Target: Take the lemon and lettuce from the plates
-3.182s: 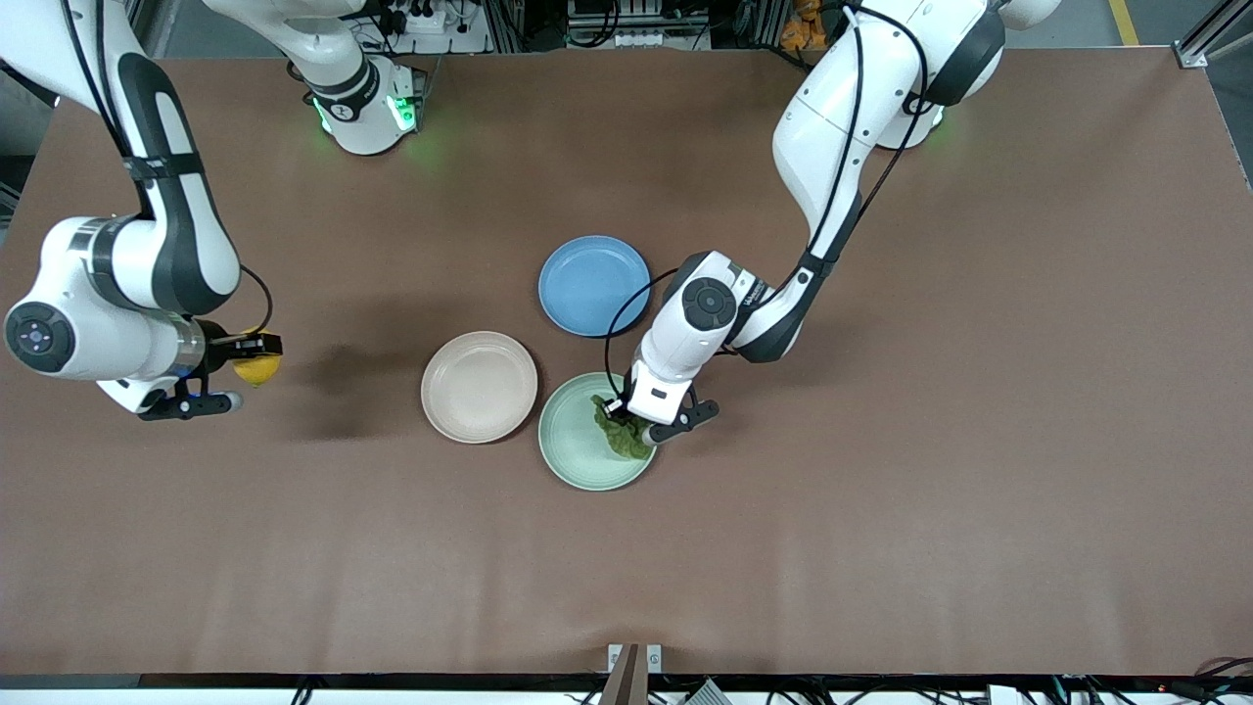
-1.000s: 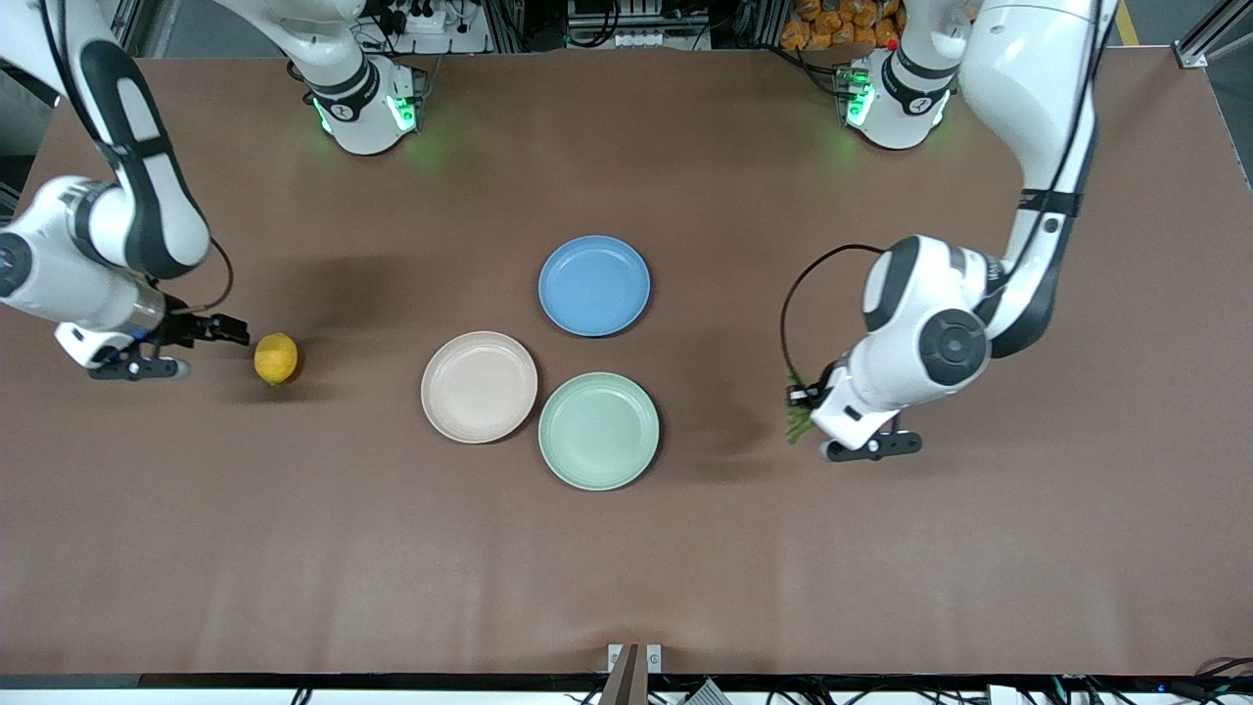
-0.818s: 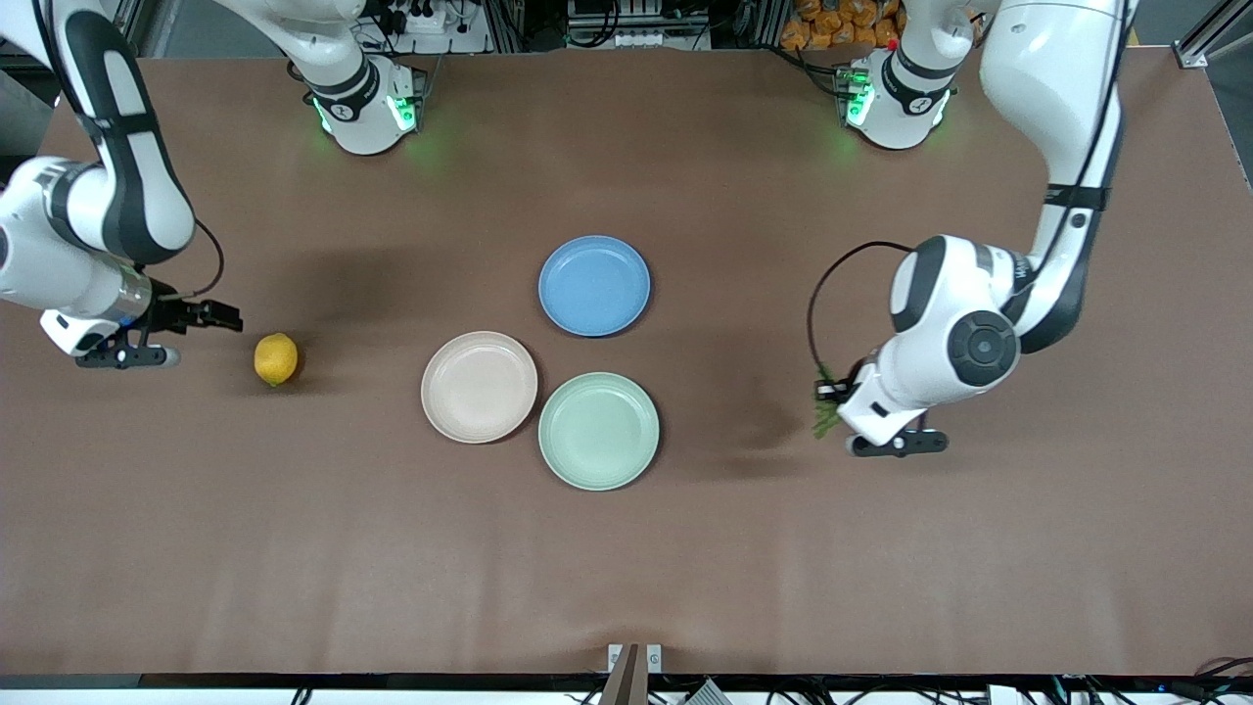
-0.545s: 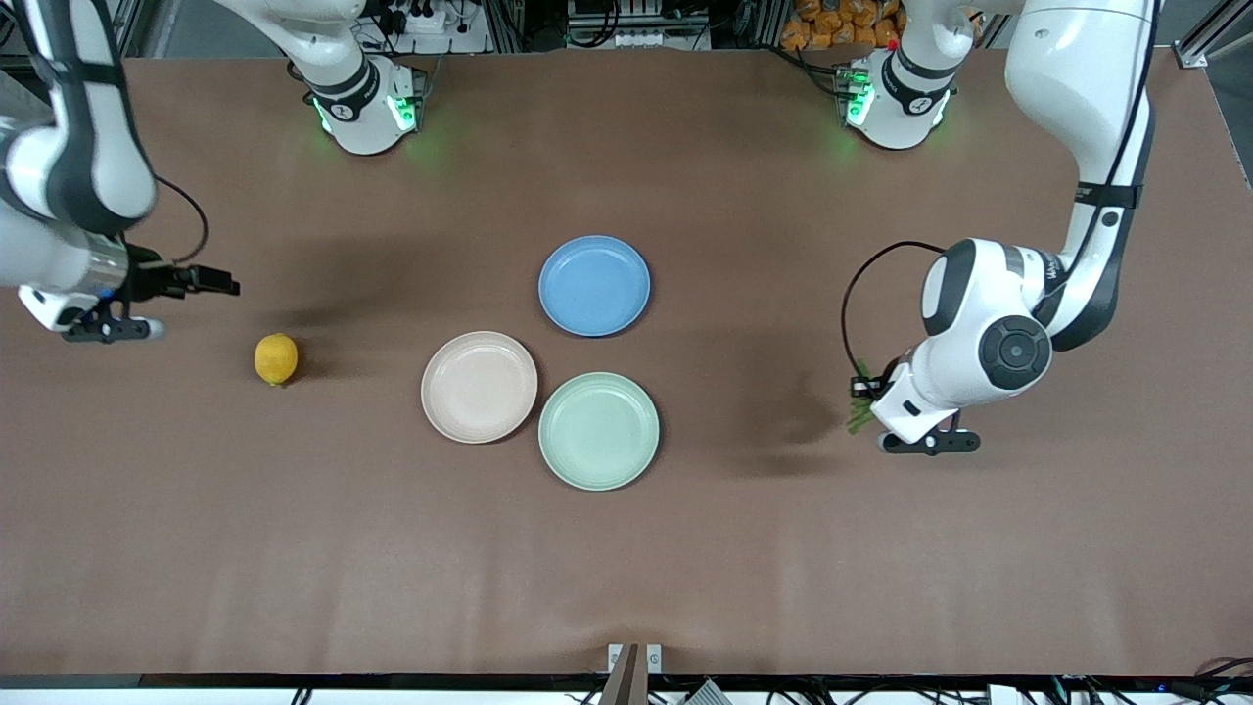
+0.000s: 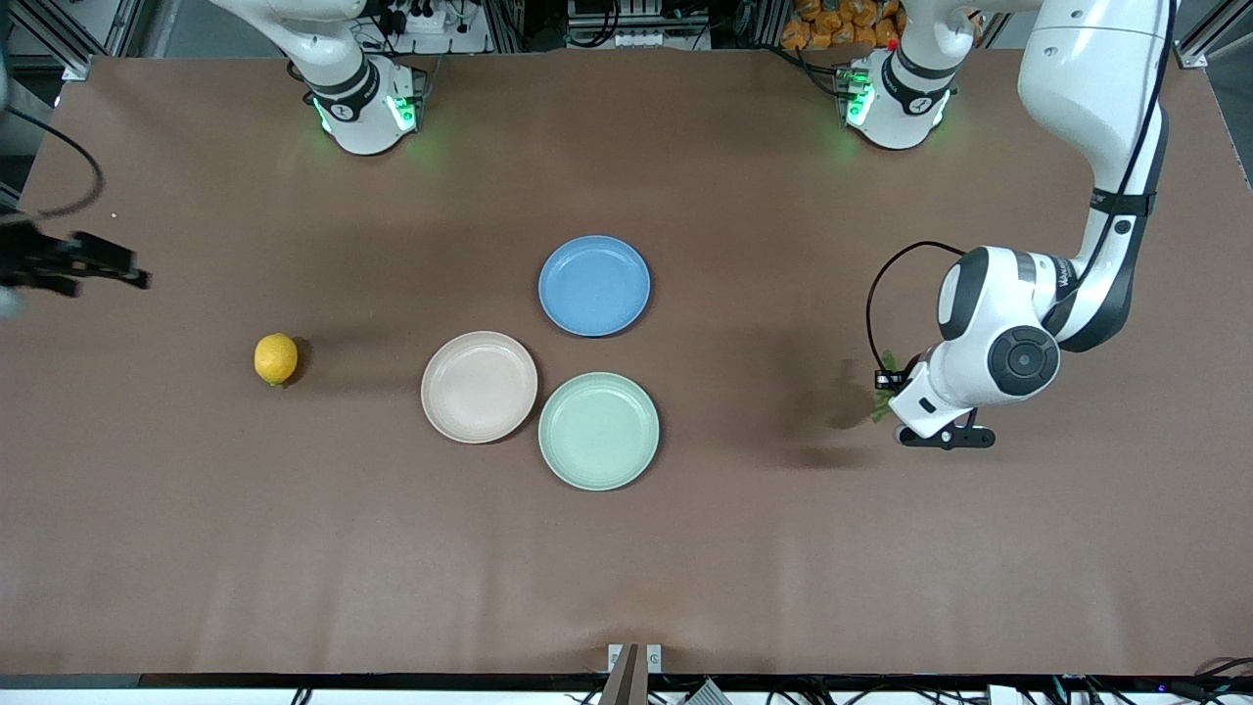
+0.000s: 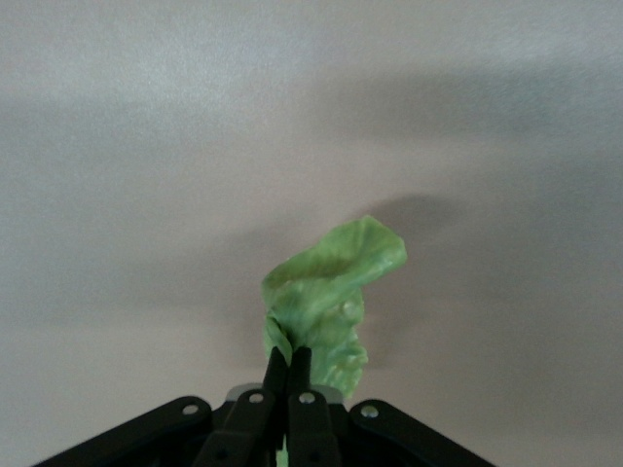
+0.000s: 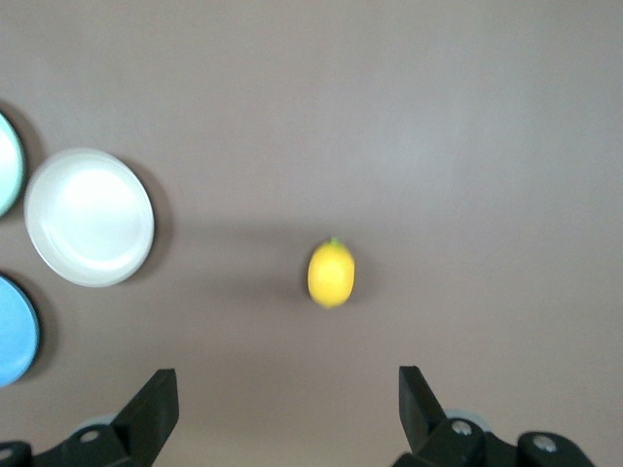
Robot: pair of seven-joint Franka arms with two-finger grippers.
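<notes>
Three plates [image 5: 479, 387], one lemon [image 5: 276, 358] beside them; left gripper [image 6: 288, 362] pinches one lettuce [image 6: 331, 292], right gripper [image 7: 287, 404] wide, mostly cut off.

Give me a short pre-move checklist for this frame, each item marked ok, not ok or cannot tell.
1. Lemon off its plate, on the table: ok.
2. Right hand open, holding nothing: ok.
3. Left hand shut on the lettuce: ok.
4. Beige-pink plate and mint green plate hold nothing: ok.
5. Lettuce clear of the table: cannot tell.
</notes>
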